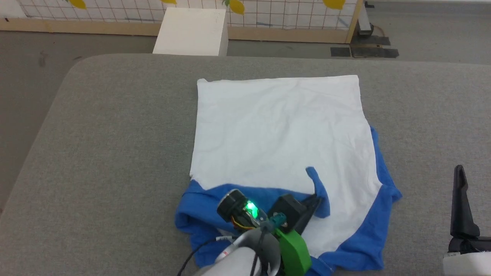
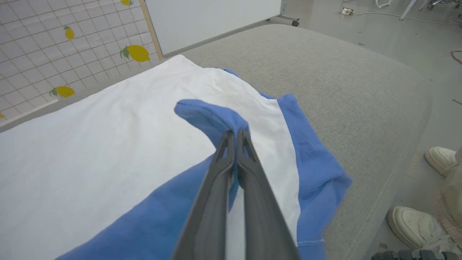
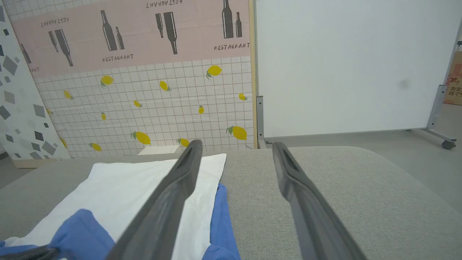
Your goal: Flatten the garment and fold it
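The garment lies on the grey table, its white body spread toward the far side and its blue upper part bunched at the near side. My left gripper is shut on a blue sleeve flap of the garment, which stands lifted and folded over the white body. In the left wrist view the two dark fingers pinch that blue fabric at their tips. My right gripper hangs open above the table to the right of the garment, holding nothing; in the head view one of its fingers shows at the lower right.
A white box stands on the floor beyond the table's far edge, before a tiled partition with lemons. A person's pale shoes are on the floor beside the table. A white board on wheels stands behind.
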You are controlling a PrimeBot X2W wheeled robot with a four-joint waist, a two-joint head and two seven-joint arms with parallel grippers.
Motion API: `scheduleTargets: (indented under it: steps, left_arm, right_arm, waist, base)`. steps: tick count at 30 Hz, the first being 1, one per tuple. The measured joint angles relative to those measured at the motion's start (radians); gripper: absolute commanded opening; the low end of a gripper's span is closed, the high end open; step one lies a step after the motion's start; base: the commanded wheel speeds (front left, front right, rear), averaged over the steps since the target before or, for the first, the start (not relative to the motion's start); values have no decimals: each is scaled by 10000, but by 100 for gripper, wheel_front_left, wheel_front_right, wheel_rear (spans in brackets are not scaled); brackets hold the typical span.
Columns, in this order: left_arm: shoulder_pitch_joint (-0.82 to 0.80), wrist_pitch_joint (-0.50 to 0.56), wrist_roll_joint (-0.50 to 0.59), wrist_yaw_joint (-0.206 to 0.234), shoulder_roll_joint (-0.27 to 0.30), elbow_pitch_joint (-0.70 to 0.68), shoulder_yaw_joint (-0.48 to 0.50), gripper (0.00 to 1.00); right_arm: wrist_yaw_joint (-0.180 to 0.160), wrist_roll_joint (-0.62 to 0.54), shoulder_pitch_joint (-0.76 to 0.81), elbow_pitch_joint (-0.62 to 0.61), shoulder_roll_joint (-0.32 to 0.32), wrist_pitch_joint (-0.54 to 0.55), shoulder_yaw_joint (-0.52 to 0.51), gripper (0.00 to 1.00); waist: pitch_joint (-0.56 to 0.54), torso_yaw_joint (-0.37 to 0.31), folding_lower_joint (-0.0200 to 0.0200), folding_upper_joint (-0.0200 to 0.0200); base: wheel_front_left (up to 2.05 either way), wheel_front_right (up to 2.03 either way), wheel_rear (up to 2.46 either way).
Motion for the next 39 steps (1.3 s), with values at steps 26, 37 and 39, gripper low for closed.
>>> scheduleTargets:
  steps: [26, 37, 39]
  left_arm:
    - [-379, -849, -3085, -84, -326, 2600, -2263, 100]
    - [-452, -2324, -4029, 1367, 671, 353, 240, 100]
    - [-234, -2506, -4031, 1881, 1310, -397, 1016, 100]
  right_arm:
    - [-2, -71, -152, 207, -2, 54, 81, 100]
    - [-2, -71, 13, 184, -2, 130, 12, 100]
    - [0, -71, 76, 165, -2, 132, -2, 100]
  waist:
    - [-34, -374, 1, 0]
    - [-355, -78, 1, 0]
    - [-389, -25, 1, 0]
  base:
    - [0, 0, 0]
    - [0, 0, 0]
    - [0, 0, 0]
